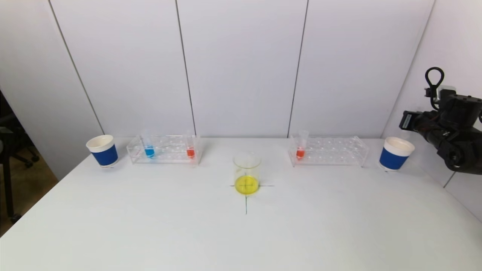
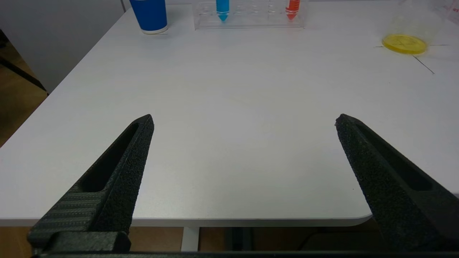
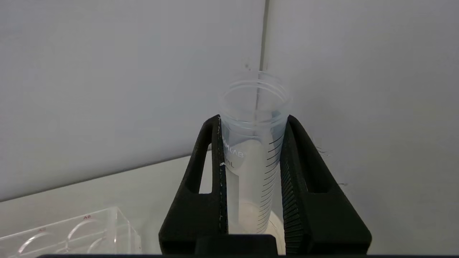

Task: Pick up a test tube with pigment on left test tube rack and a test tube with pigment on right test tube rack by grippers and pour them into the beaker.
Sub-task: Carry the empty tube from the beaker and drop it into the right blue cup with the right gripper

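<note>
An empty clear test tube (image 3: 254, 143) is clamped in the right pincer (image 3: 252, 122), raised off the table (image 1: 339, 226) at about three o'clock — above the right blue cup (image 1: 396, 153). The left pincer (image 2: 244, 120) is spread wide, holding nothing. The beaker (image 1: 246, 174) with yellow liquid is seen at centre.

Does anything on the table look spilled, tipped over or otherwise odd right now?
Nothing is spilled or tipped. The beaker already holds yellow liquid, and the right end effector grips an empty tube over the right cup. The blue tube stands upright in the left rack.
</note>
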Robot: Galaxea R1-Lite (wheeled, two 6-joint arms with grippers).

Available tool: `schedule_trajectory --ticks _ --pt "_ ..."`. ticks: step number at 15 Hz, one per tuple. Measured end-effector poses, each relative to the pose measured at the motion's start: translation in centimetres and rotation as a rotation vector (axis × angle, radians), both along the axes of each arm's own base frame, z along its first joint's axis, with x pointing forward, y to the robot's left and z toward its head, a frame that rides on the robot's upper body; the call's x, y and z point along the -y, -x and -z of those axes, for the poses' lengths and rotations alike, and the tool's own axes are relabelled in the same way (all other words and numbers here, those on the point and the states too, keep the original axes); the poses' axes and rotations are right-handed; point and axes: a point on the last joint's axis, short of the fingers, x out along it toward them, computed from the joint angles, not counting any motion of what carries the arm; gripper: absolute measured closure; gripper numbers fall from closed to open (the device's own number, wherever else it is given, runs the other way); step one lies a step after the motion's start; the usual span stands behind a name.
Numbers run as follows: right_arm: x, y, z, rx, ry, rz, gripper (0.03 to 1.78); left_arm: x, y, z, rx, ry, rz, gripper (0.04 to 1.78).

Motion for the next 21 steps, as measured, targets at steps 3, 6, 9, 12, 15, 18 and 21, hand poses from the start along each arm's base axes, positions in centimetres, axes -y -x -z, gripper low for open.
schedule_trajectory --ticks 3,6,9,12,15,18,21 --pt "0.3 -0.1 1.0 -0.024 -0.007 0.006 1.33 0.0 0.0 0.0 0.0 0.0 0.0 0.05" --pt "0.4 0.1 1.8 -0.043 -0.012 0.008 1.33 0.0 0.0 0.0 0.0 0.0 0.0 0.05" --pt "0.3 0.2 2.5 -0.017 -0.016 -0.013 1.33 0.0 0.0 0.0 0.0 0.0 0.0 0.05" --pt "0.2 0.3 3.5 -0.031 -0.02 -0.014 1.33 0.0 0.0 0.0 0.0 0.0 0.0 0.05" --pt "0.2 0.4 4.0 -0.043 -0.024 -0.014 1.33 0.0 0.0 0.0 0.0 0.0 0.0 0.05" --pt "0.1 0.5 4.2 -0.05 -0.032 -0.015 1.33 0.0 0.0 0.0 0.0 0.0 0.0 0.05" --pt "0.1 0.5 4.3 -0.053 -0.033 -0.015 1.33 0.0 0.0 0.0 0.0 0.0 0.0 0.05"
